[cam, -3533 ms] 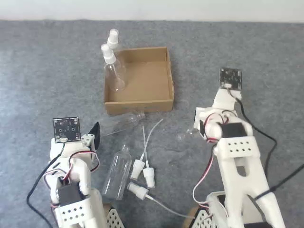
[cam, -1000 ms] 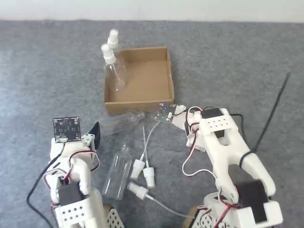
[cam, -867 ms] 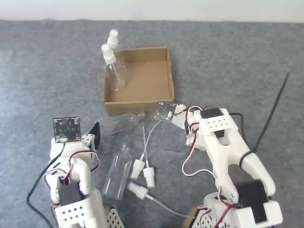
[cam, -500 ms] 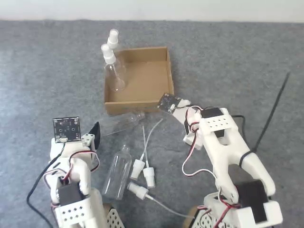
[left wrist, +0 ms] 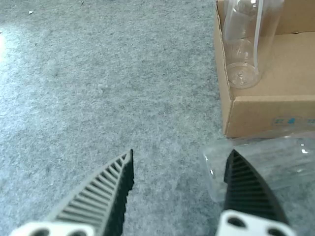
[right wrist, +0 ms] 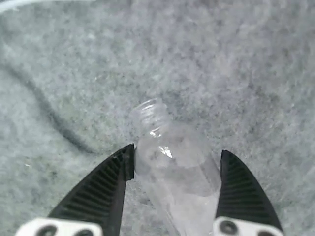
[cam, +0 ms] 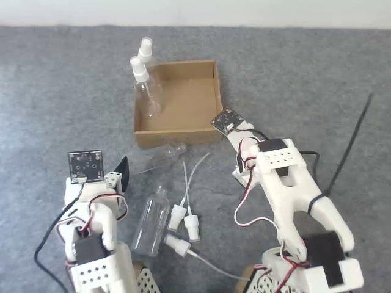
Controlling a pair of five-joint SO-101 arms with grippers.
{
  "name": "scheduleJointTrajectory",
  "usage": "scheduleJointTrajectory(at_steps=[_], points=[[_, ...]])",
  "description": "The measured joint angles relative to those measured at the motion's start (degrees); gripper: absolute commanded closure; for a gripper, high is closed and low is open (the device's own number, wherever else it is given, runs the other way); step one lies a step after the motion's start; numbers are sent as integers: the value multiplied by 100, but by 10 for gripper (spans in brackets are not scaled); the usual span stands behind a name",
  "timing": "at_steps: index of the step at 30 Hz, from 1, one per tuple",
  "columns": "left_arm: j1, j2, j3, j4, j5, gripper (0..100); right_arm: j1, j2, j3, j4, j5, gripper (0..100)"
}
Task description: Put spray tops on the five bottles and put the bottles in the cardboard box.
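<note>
A clear, capless plastic bottle (right wrist: 178, 189) is clamped between the jaws of the right pincer (right wrist: 177, 151), its neck pointing past the tips. The left pincer (left wrist: 180, 153) is spread apart, with a second bare bottle (left wrist: 275, 162) just beside one jaw and the brown cardboard box (left wrist: 266, 105) beyond. Two topped bottles (cam: 146, 91) are propped at the box; three white spray tops (cam: 183, 223) are judged left to fit.
</note>
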Motion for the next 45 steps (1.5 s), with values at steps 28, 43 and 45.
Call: scheduleJointTrajectory(at_steps=[28, 43, 45], points=[[0, 0, 0, 0, 0, 717, 0, 9, 0, 448, 2057, 652], [0, 0, 0, 0, 0, 717, 0, 9, 0, 448, 2409, 809], [0, 0, 0, 0, 0, 717, 0, 9, 0, 448, 2418, 812]])
